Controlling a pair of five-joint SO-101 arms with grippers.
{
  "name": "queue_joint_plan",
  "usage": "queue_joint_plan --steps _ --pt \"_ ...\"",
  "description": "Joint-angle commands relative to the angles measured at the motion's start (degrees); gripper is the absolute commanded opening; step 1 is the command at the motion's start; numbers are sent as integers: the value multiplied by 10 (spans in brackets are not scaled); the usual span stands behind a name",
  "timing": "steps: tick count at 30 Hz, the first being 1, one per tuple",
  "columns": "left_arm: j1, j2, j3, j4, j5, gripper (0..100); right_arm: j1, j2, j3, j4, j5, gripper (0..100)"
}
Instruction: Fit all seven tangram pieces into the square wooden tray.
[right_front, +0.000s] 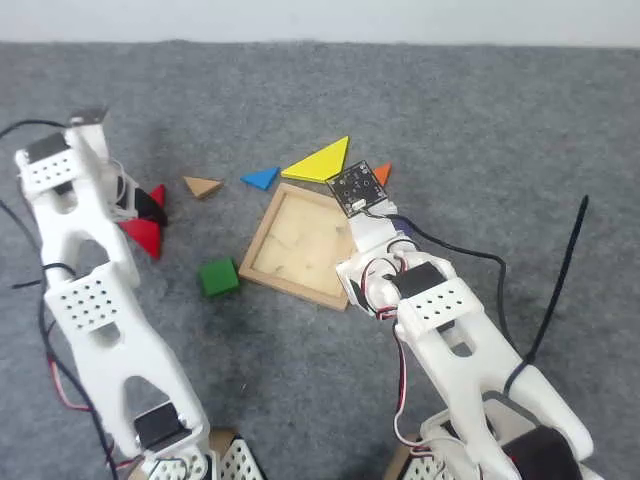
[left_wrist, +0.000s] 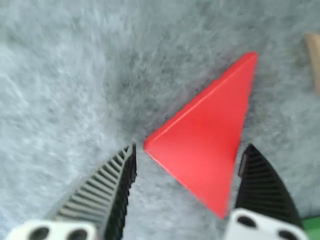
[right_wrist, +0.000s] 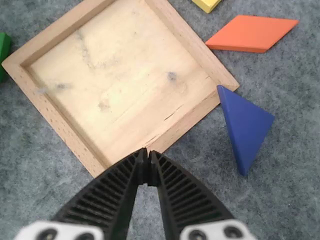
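The square wooden tray (right_front: 262, 231) lies empty mid-table. In the left wrist view, the red triangle (left_wrist: 205, 135) lies flat on the grey felt, with my left gripper (left_wrist: 187, 157) open and one finger on each side of it. From above, this gripper (right_front: 148, 208) is at the far left, over the red triangle (right_front: 143, 235). My right gripper (right_wrist: 148, 154) is shut on nothing, its tips just above the tray's rim (right_wrist: 197, 47). A dark blue triangle (right_wrist: 245, 125) and an orange parallelogram (right_wrist: 252, 34) lie beside that rim.
Behind the tray lie a yellow triangle (right_front: 320, 162), a light blue triangle (right_front: 260, 178), a tan triangle (right_front: 202, 186) and the orange parallelogram (right_front: 382, 173). A green square (right_front: 218, 277) sits left of the tray. Cables trail on the right.
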Motion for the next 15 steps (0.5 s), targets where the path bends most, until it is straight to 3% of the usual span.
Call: queue_joint_plan --steps 1,15 --pt "1 8 -33 -14 -48 320 2 7 -13 -13 8 9" --pt "0 62 -35 -15 -52 294 2 8 -13 -13 8 9"
